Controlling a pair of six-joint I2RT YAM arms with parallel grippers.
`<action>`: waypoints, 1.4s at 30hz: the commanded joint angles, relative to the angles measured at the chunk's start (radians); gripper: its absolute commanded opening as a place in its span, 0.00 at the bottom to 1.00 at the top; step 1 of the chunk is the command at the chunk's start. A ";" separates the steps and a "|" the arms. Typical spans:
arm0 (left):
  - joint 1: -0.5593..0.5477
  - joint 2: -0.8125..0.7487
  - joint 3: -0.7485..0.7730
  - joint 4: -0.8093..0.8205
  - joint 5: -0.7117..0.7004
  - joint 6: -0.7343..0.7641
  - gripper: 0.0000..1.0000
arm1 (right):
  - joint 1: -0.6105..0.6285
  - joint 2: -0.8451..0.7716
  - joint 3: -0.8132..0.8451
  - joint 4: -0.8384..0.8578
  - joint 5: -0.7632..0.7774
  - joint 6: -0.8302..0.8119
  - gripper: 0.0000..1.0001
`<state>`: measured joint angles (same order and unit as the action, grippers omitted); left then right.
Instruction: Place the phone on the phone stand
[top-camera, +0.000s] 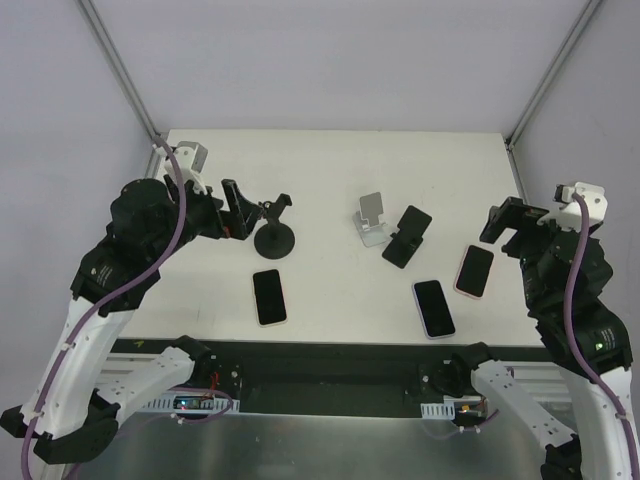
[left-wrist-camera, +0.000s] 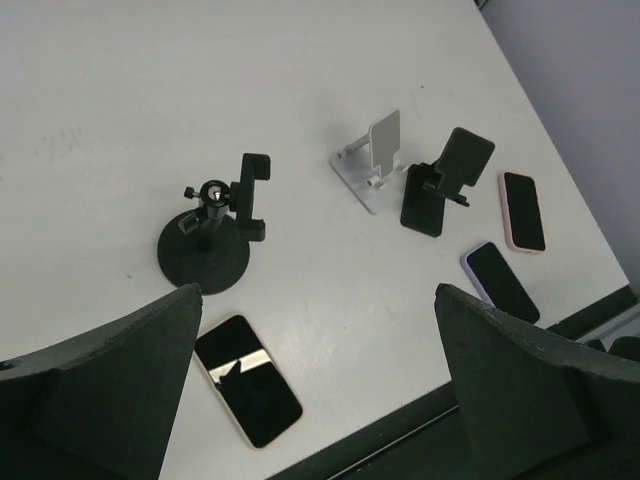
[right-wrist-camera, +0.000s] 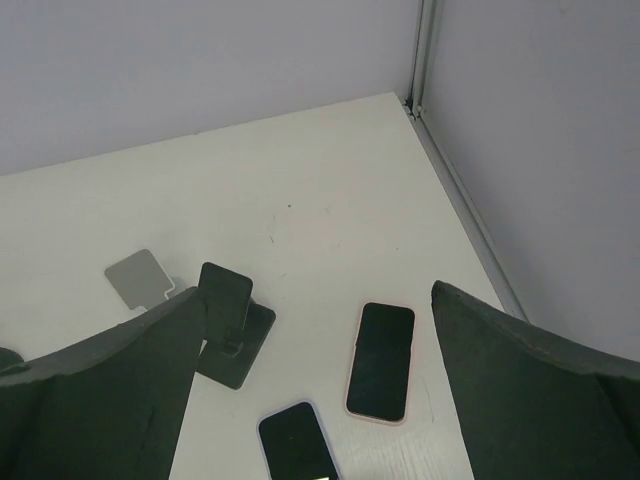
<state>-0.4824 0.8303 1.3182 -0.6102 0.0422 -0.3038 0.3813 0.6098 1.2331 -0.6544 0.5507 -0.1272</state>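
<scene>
Phones lie flat on the desk (top-camera: 330, 160), none mounted: white phone (top-camera: 269, 297) at 6 o'clock from the round-base stand (top-camera: 272, 238); lavender phone (top-camera: 434, 307) at 5 and pink phone (top-camera: 475, 270) at 4 o'clock from the folding stand (top-camera: 407, 237). Aloft, left claw (top-camera: 238, 210) and right claw (top-camera: 508, 232) gape apart, empty. Whole task remains.

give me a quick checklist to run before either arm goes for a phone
1. Left jaws open, empty: ok
2. Right jaws open, empty: ok
3. Left phone, middle phone, pink-cased phone lying flat, screens up, apart from each other: ok
4. Black clamp stand, silver stand, black folding stand upright and unoccupied: ok
5. Phone already on a stand: not ok
6. Which phone and which stand are meant: cannot tell
</scene>
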 joint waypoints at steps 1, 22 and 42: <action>0.008 0.101 0.092 -0.184 -0.031 -0.001 0.99 | -0.004 0.079 0.062 -0.059 0.043 0.021 0.96; 0.010 -0.054 -0.195 -0.166 -0.147 -0.155 0.99 | 0.024 0.367 0.022 0.013 -0.755 0.271 0.96; 0.010 0.351 -0.159 0.148 -0.146 -0.141 0.77 | 0.645 0.715 -0.155 0.352 -0.417 0.411 0.96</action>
<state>-0.4824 1.1324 1.1603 -0.5793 -0.0631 -0.4862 0.9840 1.3045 1.1198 -0.4713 0.0898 0.2310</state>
